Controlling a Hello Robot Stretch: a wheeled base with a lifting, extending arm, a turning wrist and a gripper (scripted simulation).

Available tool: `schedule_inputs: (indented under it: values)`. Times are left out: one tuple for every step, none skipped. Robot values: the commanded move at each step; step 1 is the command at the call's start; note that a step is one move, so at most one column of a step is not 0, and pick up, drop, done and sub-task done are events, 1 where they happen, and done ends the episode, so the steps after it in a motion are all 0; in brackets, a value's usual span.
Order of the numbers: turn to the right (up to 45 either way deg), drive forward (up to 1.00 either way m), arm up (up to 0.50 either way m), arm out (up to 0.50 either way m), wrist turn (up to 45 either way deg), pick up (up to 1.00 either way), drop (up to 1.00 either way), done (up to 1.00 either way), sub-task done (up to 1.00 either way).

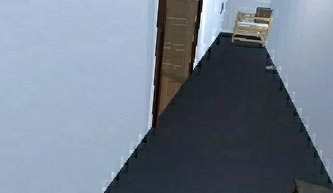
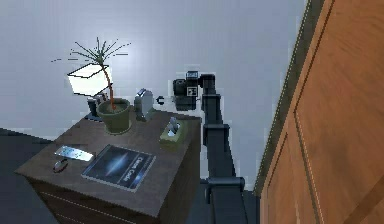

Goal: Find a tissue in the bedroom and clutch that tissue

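Black end effector (image 2: 160,97) stands at the far end of the dark square arm (image 2: 212,140), above the rear part of the brown wooden counter (image 2: 62,136). A small grey-and-white upright object (image 2: 143,103) stands just beside or behind its fingers, so it cannot be determined whether the end effector holds anything. The task's thing, a pale green tissue box with white tissue at its top (image 2: 172,130), sits on the counter near the right rear edge, lower in the picture than the end effector and just beside the arm; whether the arm is over it or to one side cannot be told. Principal risk: a descent made on this uncertain alignment could catch the box's edge and push it off the counter, or crush the light card. Secondary risk: a sideways correction could strike the upright object, or the spiky plant in its green pot (image 2: 113,115) and the cream cube-shaded lamp (image 2: 88,80) beyond it, all judged likely to tip. A dark flat slab (image 2: 121,165) and a small pale handset (image 2: 73,154) lie nearer the front, well apart from the work. Base movement is judged constrained by the brown wooden door (image 2: 340,130) at the arm side view's right.
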Motion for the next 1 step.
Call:
schedule_inputs:
  values:
    - [0.0,0.00,-0.30,0.00,0.0,0.00,0.00,0.00,0.00]
